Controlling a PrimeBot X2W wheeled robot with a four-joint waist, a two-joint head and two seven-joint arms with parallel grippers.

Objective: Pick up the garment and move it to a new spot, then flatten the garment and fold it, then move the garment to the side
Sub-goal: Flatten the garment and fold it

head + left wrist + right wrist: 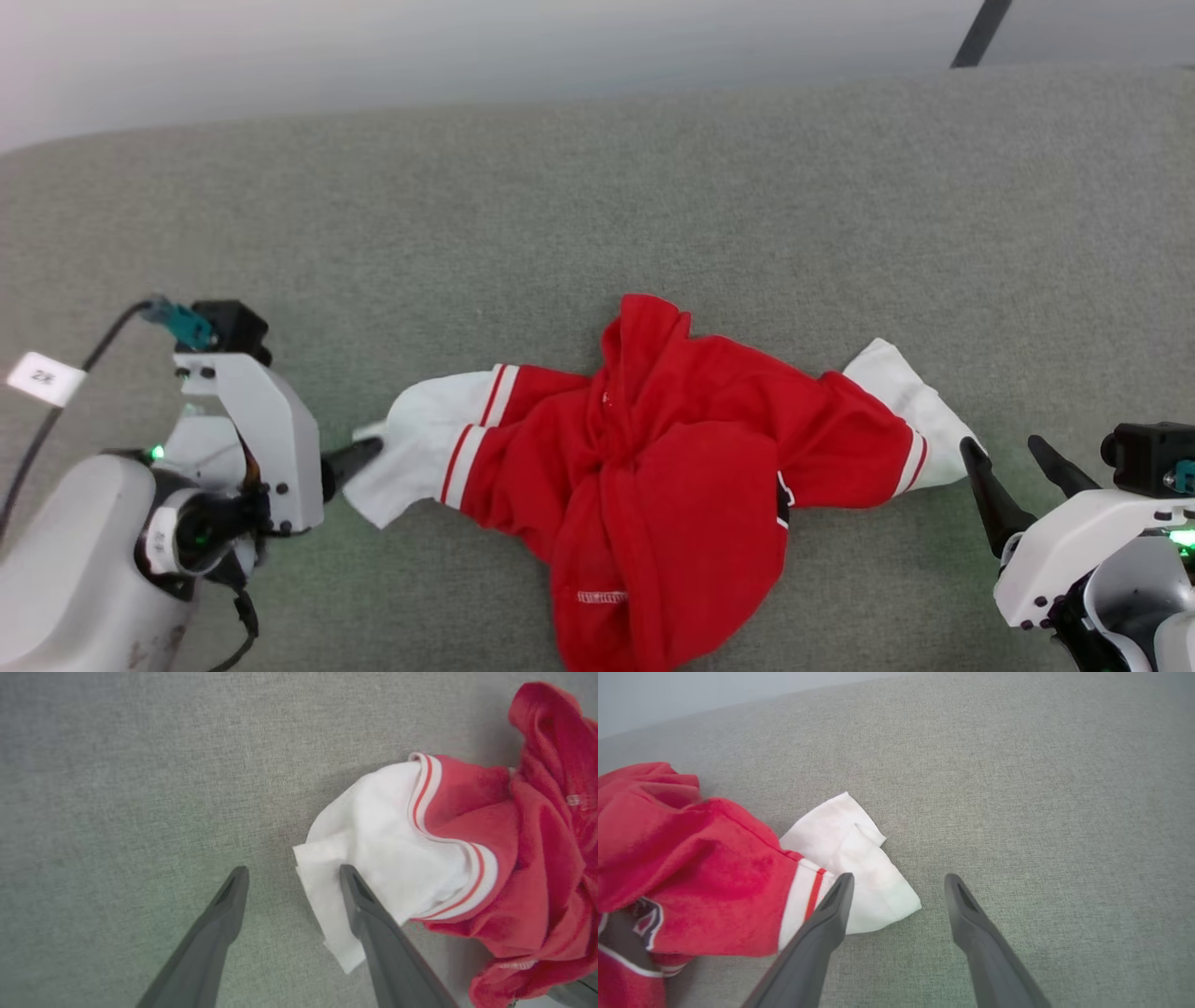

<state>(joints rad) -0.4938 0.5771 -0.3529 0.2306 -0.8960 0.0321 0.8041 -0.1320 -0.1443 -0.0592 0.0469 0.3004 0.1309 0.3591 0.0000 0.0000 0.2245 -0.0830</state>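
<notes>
Flanking the garment point(672, 448), both claws gape wide, holding nothing: the left gripper point(294, 872) straddles the near white sleeve's point(373, 835) edge, and the right gripper point(899, 877) stands just beside the other sleeve point(859, 858). The shirt lies crumpled on the grey surface point(653, 187), its long axis running claw to claw.

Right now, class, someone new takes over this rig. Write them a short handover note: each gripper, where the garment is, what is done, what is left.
Left gripper: open, empty; one of its fingers overlaps the edge of a white sleeve.
Right gripper: open, empty; one finger overlaps the other white sleeve.
Garment: crumpled heap on the grey fabric surface, sleeves out to either side.
Done: no flattening or folding; whether it was already moved cannot be told.
Left: flatten, fold, move aside.
</notes>
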